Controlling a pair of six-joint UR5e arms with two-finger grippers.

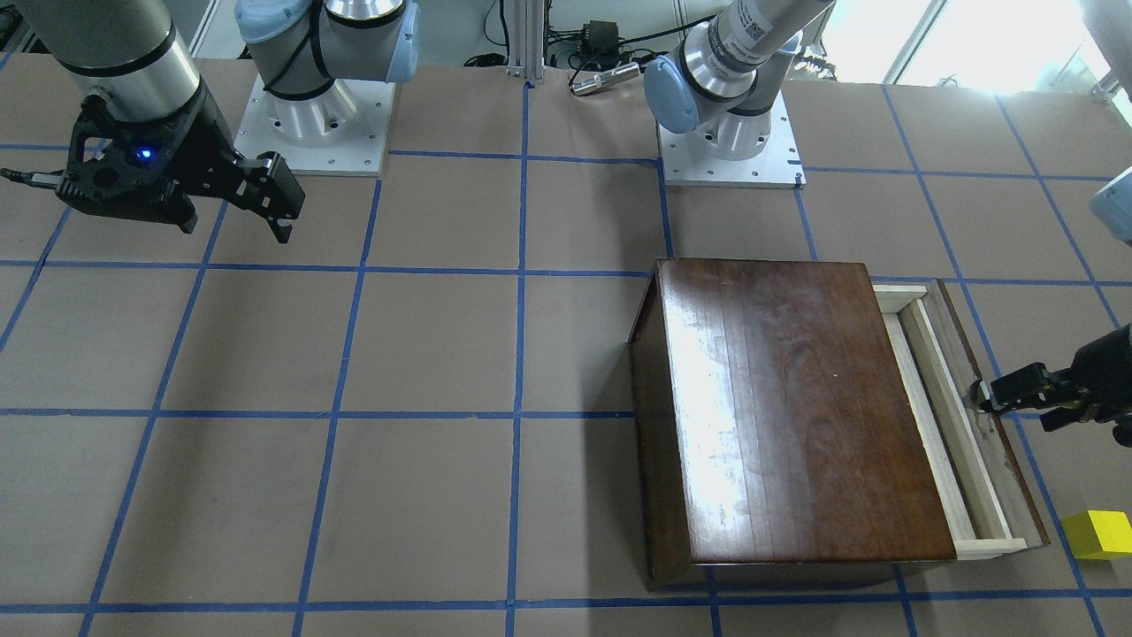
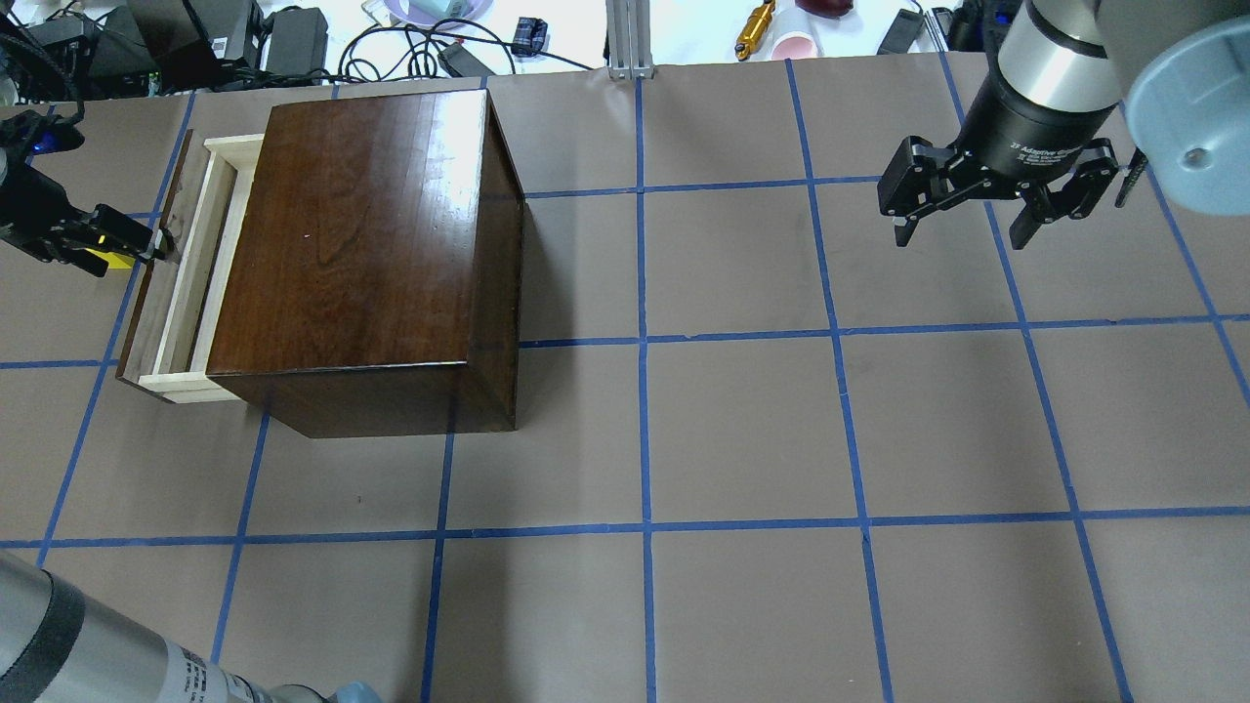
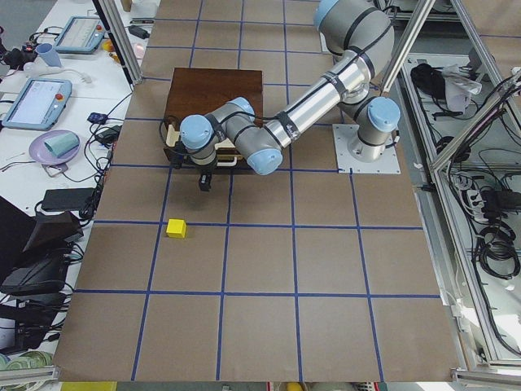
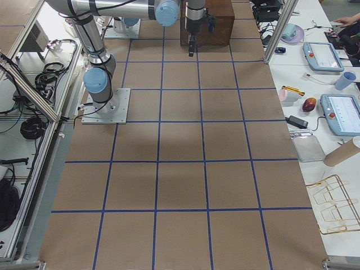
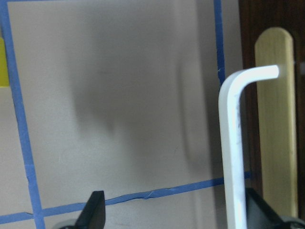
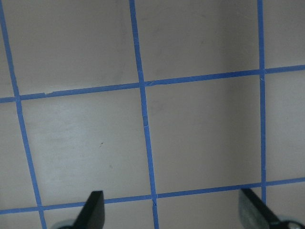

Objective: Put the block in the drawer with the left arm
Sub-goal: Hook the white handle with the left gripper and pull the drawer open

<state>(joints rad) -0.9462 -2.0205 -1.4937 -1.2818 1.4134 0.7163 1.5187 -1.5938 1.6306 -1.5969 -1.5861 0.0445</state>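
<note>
**Containers.** A glossy dark-wood cabinet (image 1: pixel 796 407) is standing on the brown surface (image 1: pixel 354 354), which is carrying a grid of blue tape. Its drawer (image 1: pixel 990 547) is projecting part way out on the side nearest the robot's left arm (image 3: pixel 309 90). The exposed strip of the tray is showing pale unfinished wood behind a dark brown front panel. The rest of the tray is lying hidden under the cabinet top.

**Task item.** The yellow block (image 1: pixel 1097 533) is lying on the surface outside the drawer. It is sitting just beyond the front panel, near one end of it, and is not touching it.

**Left end effector** (image 1: pixel 980 398). It is hovering at about the middle of the drawer's front panel. In the wrist view it is released, with its fingers (image 5: pixel 95 210) standing wide apart. The white bent drawer handle (image 5: pixel 231 143) is passing between them, close to the finger at that view's right. I cannot tell whether that finger is touching the handle.

**Right end effector** (image 2: pixel 962 234). It is hanging above the surface well apart from the cabinet. It is also released, with its fingers spread.

**Writing.** White lettering on the right end effector's black body is reading "2F Adaptive", and the remainder is not legible. A printed label on the left arm's tube in the overhead view is too small to read.
</note>
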